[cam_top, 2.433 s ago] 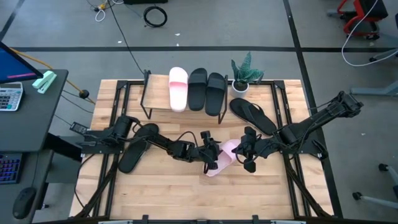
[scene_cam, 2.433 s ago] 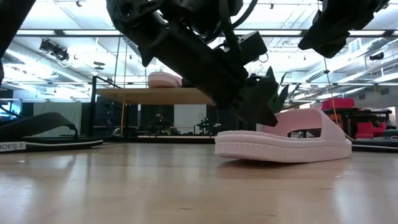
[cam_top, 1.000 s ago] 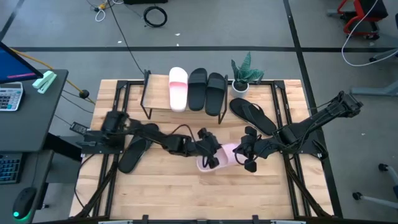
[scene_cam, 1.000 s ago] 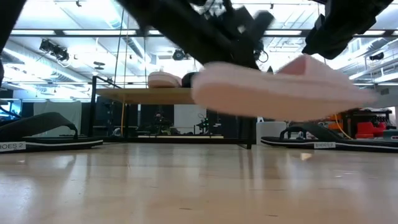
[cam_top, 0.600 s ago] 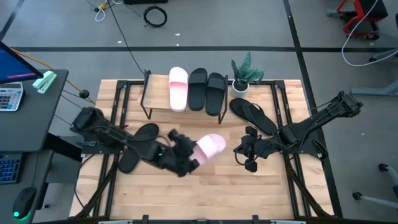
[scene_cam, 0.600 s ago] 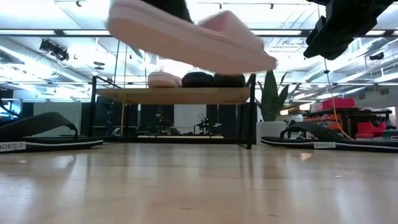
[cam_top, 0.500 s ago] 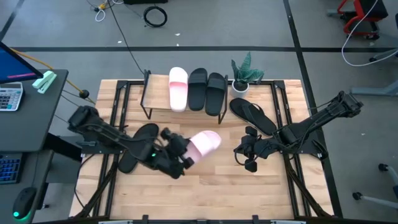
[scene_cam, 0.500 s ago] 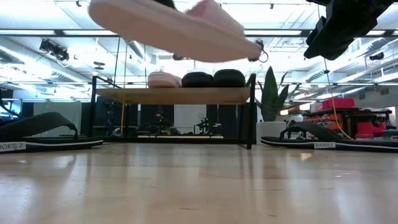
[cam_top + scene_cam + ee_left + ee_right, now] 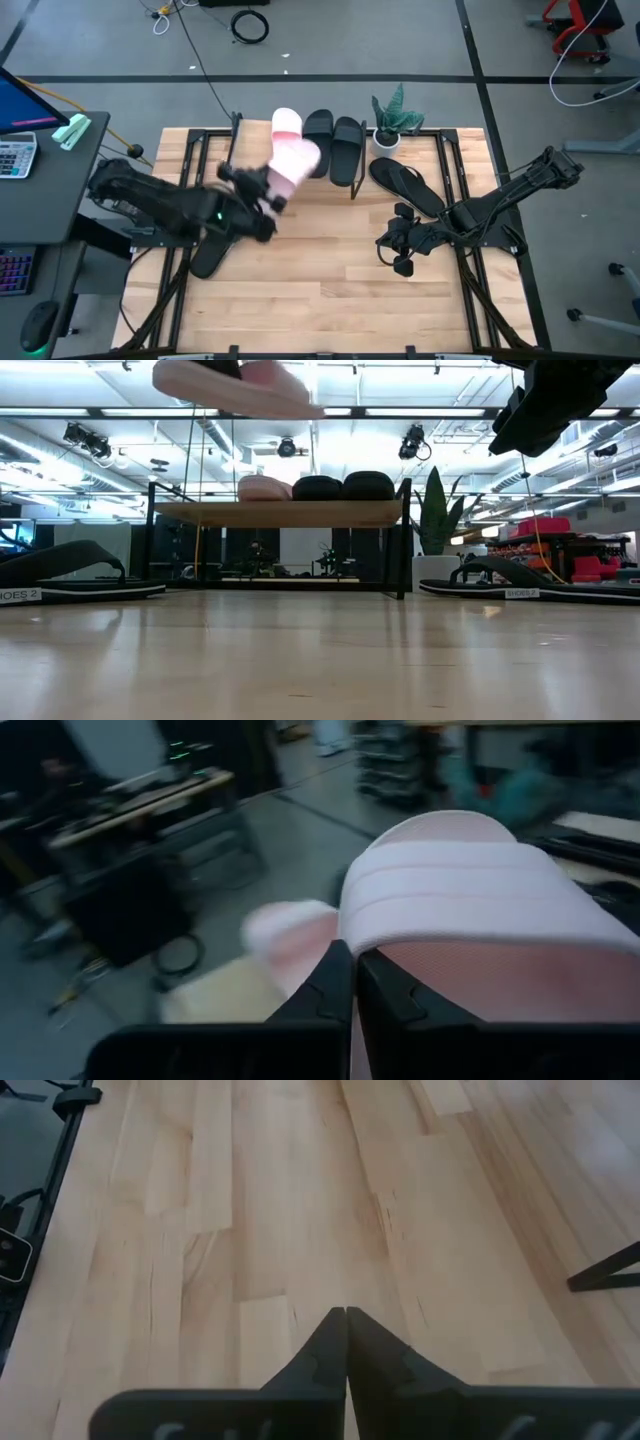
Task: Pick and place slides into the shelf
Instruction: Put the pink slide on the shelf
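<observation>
My left gripper [image 9: 264, 188] is shut on a pale pink slide [image 9: 294, 160], held in the air over the shelf's [image 9: 252, 160] near edge. The same slide shows high up in the low view [image 9: 235, 385]. On the shelf's wood top rest another pink slide [image 9: 286, 123] and two black slides [image 9: 318, 135] [image 9: 347, 145], soles down. Two thin black flip-flops lie flat on the table: one at the right [image 9: 408, 187], one partly under my left arm [image 9: 213, 248]. My right gripper [image 9: 401, 258] hovers shut over the table's right half, holding nothing. My left gripper pinches the pink slide at its side, where the wide strap meets the sole [image 9: 362, 935]; the shut fingers [image 9: 330, 982] hide the exact spot. They reach in from the table's left and near side. The slide is lifted clear, sole down and slightly tilted.
A small potted plant [image 9: 392, 122] stands at the shelf's right end. The shelf's black frame legs [image 9: 402, 540] rise from the tabletop. Bare wood planks [image 9: 300, 1210] lie under my right gripper and across the near half of the table.
My left gripper has risen and swung from the table's middle toward the left and far edge, carrying the pink slide up to the shelf, above its near edge. The slide has kept pointing toward the far right on the way.
</observation>
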